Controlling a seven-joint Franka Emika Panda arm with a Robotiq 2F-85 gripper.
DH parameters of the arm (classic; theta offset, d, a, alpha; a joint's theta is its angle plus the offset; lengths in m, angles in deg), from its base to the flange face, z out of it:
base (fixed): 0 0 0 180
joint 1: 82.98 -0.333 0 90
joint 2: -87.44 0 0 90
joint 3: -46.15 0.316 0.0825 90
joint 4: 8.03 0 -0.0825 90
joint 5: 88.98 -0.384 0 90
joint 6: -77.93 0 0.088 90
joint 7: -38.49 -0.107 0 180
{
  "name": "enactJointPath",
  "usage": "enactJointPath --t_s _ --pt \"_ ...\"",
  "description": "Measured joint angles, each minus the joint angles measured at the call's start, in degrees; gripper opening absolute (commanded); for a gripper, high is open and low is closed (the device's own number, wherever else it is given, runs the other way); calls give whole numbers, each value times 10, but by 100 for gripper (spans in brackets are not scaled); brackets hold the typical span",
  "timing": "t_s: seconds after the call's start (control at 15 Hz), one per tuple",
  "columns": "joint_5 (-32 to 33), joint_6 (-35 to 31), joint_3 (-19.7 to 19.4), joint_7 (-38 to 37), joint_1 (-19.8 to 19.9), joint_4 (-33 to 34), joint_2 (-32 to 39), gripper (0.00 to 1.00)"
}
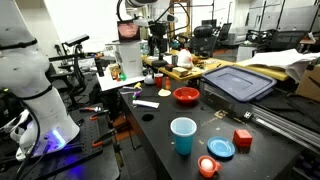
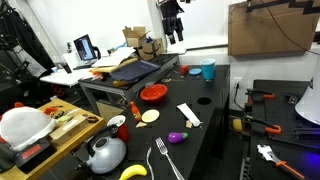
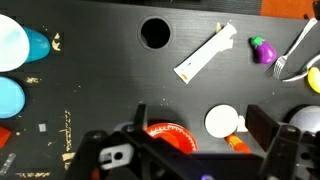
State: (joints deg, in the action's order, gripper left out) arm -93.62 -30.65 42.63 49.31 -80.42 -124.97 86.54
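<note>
In the wrist view, a blue plastic cup (image 3: 35, 45) stood at the far left of the black tabletop (image 3: 100, 70), with a flat pale-blue round lid (image 3: 8, 96) just below it in the frame. Further right, a round hole (image 3: 154, 32) opened in the table surface.

Below that hole, near the lower edge, sat the shallow red plastic bowl (image 3: 166, 131). The Robotiq gripper (image 3: 182, 150) hung over it with its jaws spread as wide as they go and nothing between them. One finger showed to the left of the bowl and one to the right. Being round, the bowl offered no long axis. It lay a little nearer the left finger than dead centre, partly hidden under the gripper body. In an exterior view the gripper (image 2: 173, 30) was high above the table and well apart from the bowl (image 2: 153, 93), so the gap between them ran mostly downward.

Right of the bowl, a white rectangular strip (image 3: 205, 53) lay on a diagonal. A small white round disc (image 3: 222, 121) sat just beside the bowl, with a small orange bottle near it. Then came a purple toy eggplant (image 3: 262, 50) and, at the far right, a silver fork (image 3: 290, 52).
</note>
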Motion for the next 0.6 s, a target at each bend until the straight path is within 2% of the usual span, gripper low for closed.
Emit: enactJointPath --t_s 0.6 --pt "-2 -7 45 0 -28 68 84 100"
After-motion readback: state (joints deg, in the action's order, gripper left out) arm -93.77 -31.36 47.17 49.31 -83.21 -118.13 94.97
